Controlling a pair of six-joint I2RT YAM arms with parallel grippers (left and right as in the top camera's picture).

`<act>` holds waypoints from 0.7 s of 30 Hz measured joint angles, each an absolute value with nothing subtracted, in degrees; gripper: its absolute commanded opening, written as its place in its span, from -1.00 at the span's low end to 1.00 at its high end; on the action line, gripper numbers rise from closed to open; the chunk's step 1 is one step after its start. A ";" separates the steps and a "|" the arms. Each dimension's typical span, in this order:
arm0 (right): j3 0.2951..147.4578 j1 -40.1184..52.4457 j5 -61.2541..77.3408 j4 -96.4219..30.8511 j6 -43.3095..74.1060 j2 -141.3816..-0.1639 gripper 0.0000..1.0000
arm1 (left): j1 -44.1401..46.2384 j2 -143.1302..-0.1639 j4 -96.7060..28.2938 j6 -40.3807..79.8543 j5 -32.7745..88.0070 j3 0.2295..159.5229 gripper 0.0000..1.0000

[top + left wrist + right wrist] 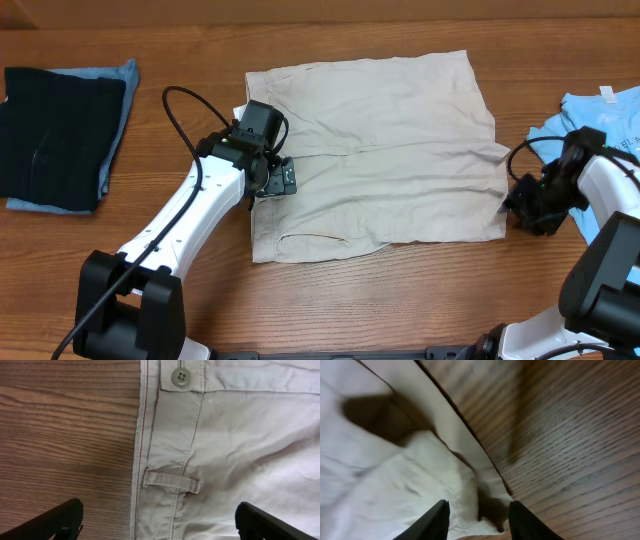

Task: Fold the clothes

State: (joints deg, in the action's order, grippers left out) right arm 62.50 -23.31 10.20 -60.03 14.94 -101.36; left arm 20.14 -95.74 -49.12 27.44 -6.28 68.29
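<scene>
At right gripper — shorts corner, seemingly loose.

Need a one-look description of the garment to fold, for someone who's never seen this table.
On the wooden table, look to the middle. The shorts lie spread flat there, the largest cloth in view. They are pale beige, unlike the black folded garment at the left edge and the light blue T-shirt at the right.

Robotics lab bench.
Cabled left arm and right arm stand at the wood-grain table's near edge, khaki shorts between.
</scene>
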 measured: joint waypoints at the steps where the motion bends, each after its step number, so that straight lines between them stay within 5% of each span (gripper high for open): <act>1: 61.30 -23.14 10.02 -59.20 14.94 -101.36 -0.16 | 20.14 -95.74 -49.12 27.51 -6.28 68.29 1.00; 3: 59.94 -23.14 9.82 -57.60 14.94 -101.36 -0.18 | 20.14 -95.74 -49.12 27.51 -6.28 68.29 1.00; 6: 59.51 -23.14 9.63 -56.90 15.00 -101.36 -0.92 | 20.14 -95.74 -49.12 27.51 -6.28 68.29 1.00; 15: 59.48 -23.16 9.56 -56.99 14.92 -101.36 -0.92 | 18.37 -95.74 -49.60 28.18 -5.50 68.29 1.00; 18: 59.44 -23.16 9.58 -56.49 14.96 -101.36 -0.92 | 12.78 -95.74 -49.41 28.38 0.01 68.29 0.66; 21: 59.44 -23.14 9.43 -56.16 14.94 -101.36 -0.92 | 6.90 -95.74 -49.32 27.94 5.34 68.10 0.10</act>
